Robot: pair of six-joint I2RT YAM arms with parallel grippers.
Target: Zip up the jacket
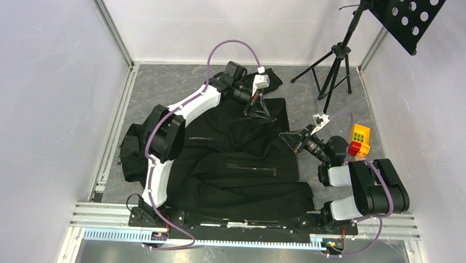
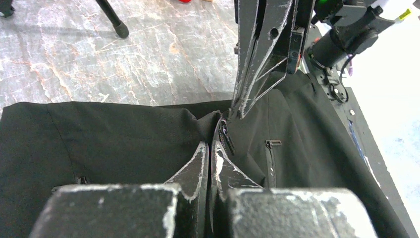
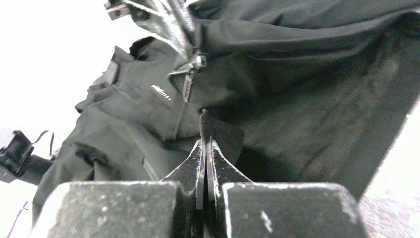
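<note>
The black jacket [image 1: 240, 178] lies spread over the table, with white lettering [image 1: 201, 138] on the chest and a pocket zip [image 1: 253, 167]. My left gripper [image 1: 256, 109] is at the jacket's far edge. In the left wrist view it [image 2: 210, 147] is shut on the jacket [image 2: 99, 144] right at the front zipper's slider [image 2: 224, 133]. My right gripper [image 1: 287, 136] is at the jacket's right edge, close to the left one. In the right wrist view it [image 3: 205, 141] is shut on a small fold of black fabric [image 3: 223, 134]. The slider [image 3: 190, 67] hangs under the left gripper's tips there.
A black tripod [image 1: 335, 65] with a perforated black plate [image 1: 407, 15] stands at the back right. A yellow and red block [image 1: 359, 140] sits right of the right gripper. White walls enclose the table; an aluminium rail [image 1: 99, 211] runs along the front.
</note>
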